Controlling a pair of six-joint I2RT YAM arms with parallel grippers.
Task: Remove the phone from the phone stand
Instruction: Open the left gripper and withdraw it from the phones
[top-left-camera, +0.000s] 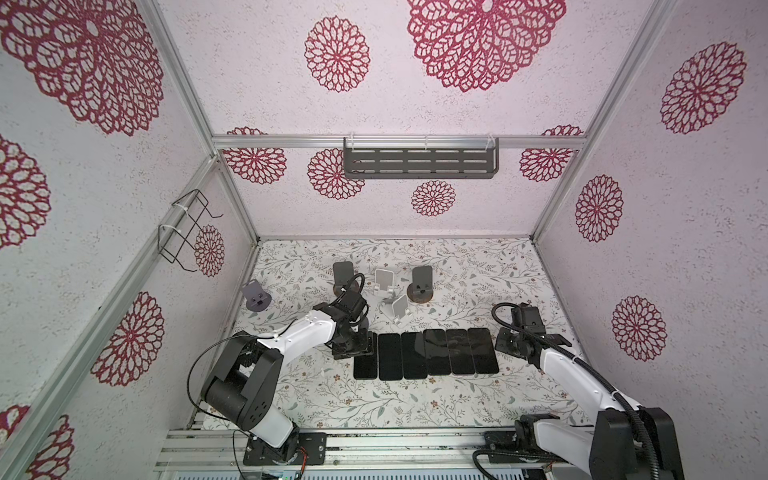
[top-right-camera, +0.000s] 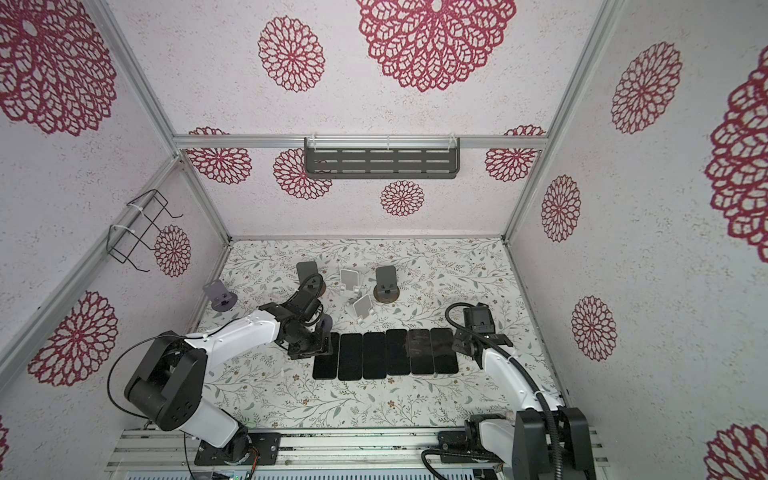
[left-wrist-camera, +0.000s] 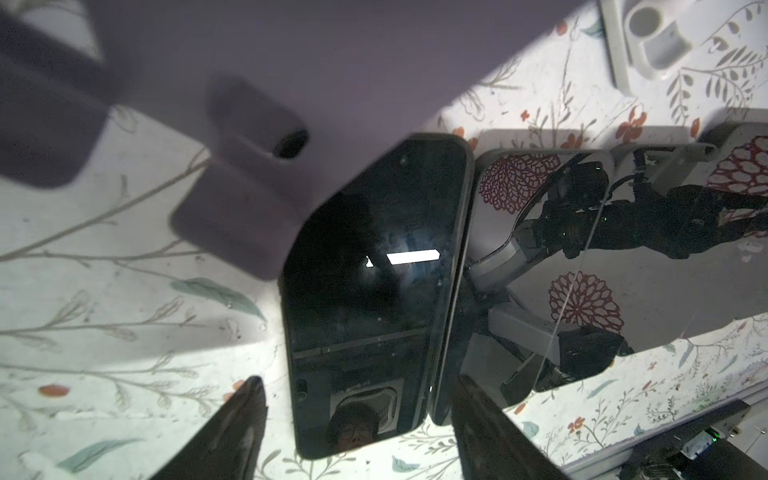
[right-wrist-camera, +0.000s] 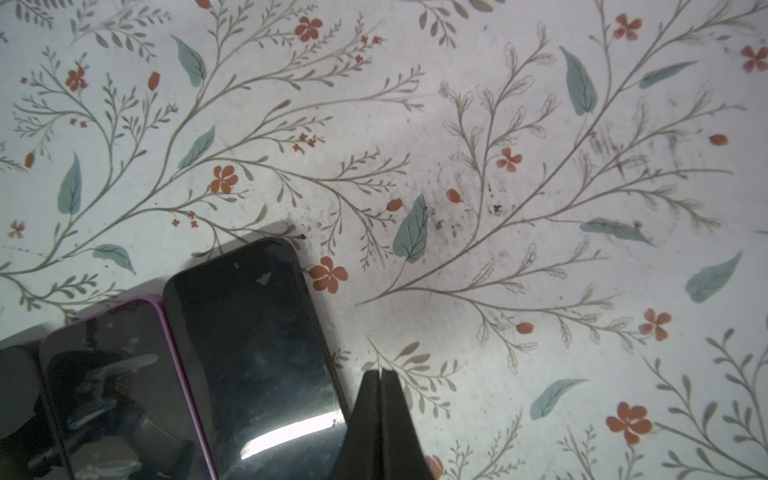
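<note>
Now the black phone (left-wrist-camera: 365, 291), screen dark and glossy, lies flat on the floral table (left-wrist-camera: 104, 311), leftmost in the row of phones (top-left-camera: 449, 353); the left gripper (left-wrist-camera: 357, 379) straddles it, jaws wide apart, gripping nothing.

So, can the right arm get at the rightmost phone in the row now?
Probably yes: the right gripper hangs shut right beside the rightmost phone, and nothing lies on that phone or between them. The jaws would have to open first.
</note>
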